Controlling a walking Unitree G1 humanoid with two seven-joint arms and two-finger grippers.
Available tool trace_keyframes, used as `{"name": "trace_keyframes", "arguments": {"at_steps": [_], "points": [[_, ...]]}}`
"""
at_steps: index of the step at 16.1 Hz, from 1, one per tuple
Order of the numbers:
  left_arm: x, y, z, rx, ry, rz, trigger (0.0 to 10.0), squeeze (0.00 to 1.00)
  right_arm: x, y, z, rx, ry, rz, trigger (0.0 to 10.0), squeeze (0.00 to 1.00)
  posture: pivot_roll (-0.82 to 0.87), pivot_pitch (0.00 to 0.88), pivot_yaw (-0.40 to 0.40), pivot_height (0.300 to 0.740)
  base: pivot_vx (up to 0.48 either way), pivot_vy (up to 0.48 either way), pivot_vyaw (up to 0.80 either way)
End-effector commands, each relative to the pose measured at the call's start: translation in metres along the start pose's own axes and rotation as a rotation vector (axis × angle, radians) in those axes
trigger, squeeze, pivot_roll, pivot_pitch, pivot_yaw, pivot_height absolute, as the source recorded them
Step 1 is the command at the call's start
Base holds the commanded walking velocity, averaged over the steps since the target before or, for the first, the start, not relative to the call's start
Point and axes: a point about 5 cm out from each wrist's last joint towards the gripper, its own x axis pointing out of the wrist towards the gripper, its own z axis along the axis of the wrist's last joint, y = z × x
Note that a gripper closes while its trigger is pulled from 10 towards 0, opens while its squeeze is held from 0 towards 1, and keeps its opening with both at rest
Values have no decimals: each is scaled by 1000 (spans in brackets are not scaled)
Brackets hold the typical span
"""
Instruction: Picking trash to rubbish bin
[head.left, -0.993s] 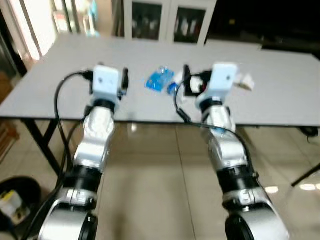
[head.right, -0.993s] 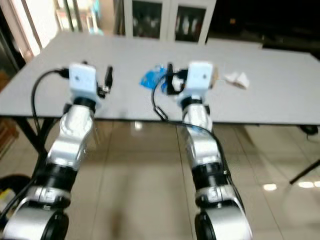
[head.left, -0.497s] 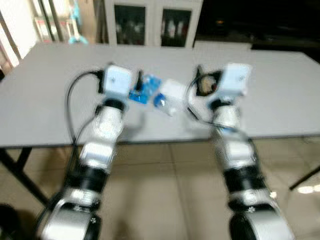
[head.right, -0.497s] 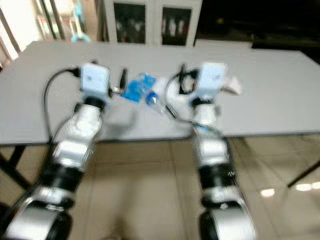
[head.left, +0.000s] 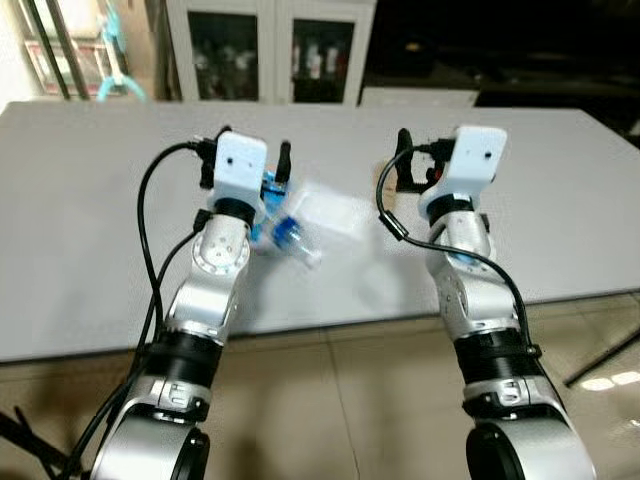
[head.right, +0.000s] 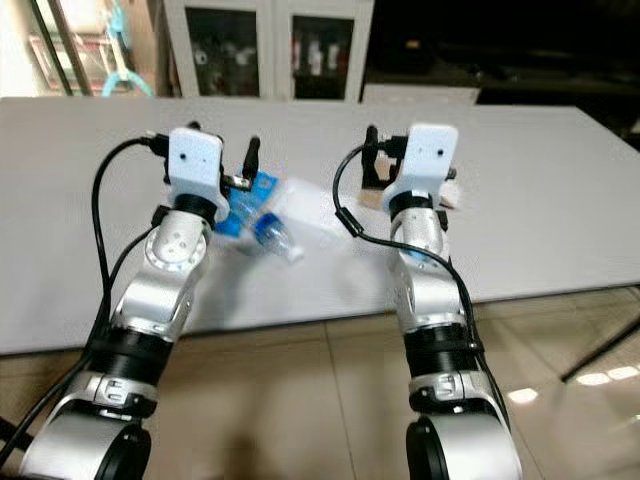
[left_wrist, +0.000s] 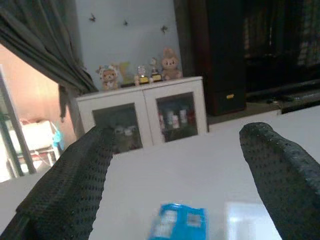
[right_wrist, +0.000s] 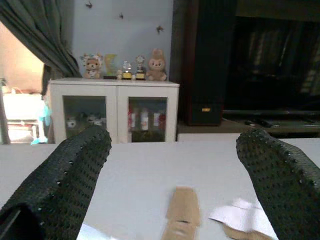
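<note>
Trash now sits closer: the robot has stepped up to the bench (head.left: 80, 250), so the blue wrapper (left_wrist: 177, 227) lies just past the wide-open left gripper (left_wrist: 180, 185) (right gripper (right_wrist: 170, 185) equally wide), nothing grasped yet.

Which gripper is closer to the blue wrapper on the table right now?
Left. The left gripper hangs open just short of the blue wrapper; the right gripper is off to the side, short of the brown scrap.
</note>
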Motion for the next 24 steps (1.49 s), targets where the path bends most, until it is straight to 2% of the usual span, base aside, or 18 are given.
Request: {"name": "trace_keyframes", "arguments": {"at_steps": [1, 3, 4, 6, 7, 11, 12, 16, 17, 19, 20, 24], "points": [[2, 7, 2, 10, 1, 15, 10000, 1000, 1, 8, 4, 17, -6, 24, 10000, 0, 20, 19, -90, 740, 480, 0, 0], [2, 7, 2, 12, 0, 18, 10000, 1000, 1, 7, 4, 17, -4, 27, 10000, 0, 20, 21, -92, 740, 480, 0, 0], [2, 7, 2, 25, -2, 22, 10000, 0, 2, 7, 3, 18, -1, 25, 10000, 0, 22, 22, -91, 740, 0, 0, 0], [1, 7, 2, 25, -2, 20, 10000, 0, 1, 7, 3, 18, 0, 25, 10000, 0, 20, 20, -90, 740, 0, 0, 0], [1, 7, 1, 15, 0, 8, 10000, 1000, 1, 7, 3, 19, 1, 25, 10000, 0, 20, 21, -89, 740, 0, 0, 0], [1, 8, 1, 12, 1, 16, 10000, 1000, 1, 7, 2, 19, 3, 28, 10000, 0, 21, 21, -90, 740, 0, 0, 0], [1, 8, 1, 19, -5, 13, 10000, 0, 1, 8, 2, 20, 4, 29, 10000, 0, 23, 21, -91, 740, 0, 0, 0], [2, 18, -1, 54, 3, 21, 10000, 0, 1, 9, 2, 23, 3, 32, 10000, 0, 23, 19, -87, 740, 0, 0, 0], [2, 21, -2, 51, 10, 29, 10000, 1000, 1, 9, 2, 23, 3, 33, 10000, 0, 22, 21, -87, 740, 0, 0, 0], [3, 24, -4, 54, 33, 51, 10000, 1000, 1, 9, 2, 24, 6, 38, 10000, 0, 22, 21, -89, 740, 0, 0, 0], [3, 23, -4, 48, 36, 50, 10000, 0, 1, 9, 1, 23, 7, 41, 10000, 0, 23, 22, -91, 740, 0, 0, 0], [2, 18, -1, 35, 9, 41, 10000, 0, 1, 10, 2, 24, 6, 48, 10000, 0, 23, 20, -92, 740, 225, 0, 0]]}}
